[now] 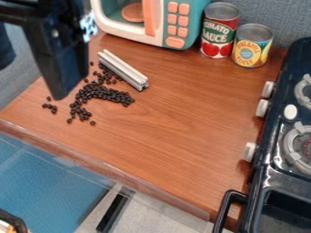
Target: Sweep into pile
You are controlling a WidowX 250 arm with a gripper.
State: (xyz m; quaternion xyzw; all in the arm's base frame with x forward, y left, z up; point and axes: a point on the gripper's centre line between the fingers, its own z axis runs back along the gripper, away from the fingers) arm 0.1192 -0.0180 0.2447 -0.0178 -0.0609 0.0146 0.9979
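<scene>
At ten o'clock on worktop (182, 123), scattered beans (101, 93); metal bar (123, 71) at eleven. Tool (59, 86) at ten; cannot tell if apart or together.

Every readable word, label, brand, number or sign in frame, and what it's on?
"TOMATO SAUCE": red cylindrical can.
"PINEAPPLE": yellow-and-blue cylindrical can; print below it too blurred to read.
Orange buttons on teal-and-white toy microwave: nothing readable.
No readable numbers or signs.
</scene>
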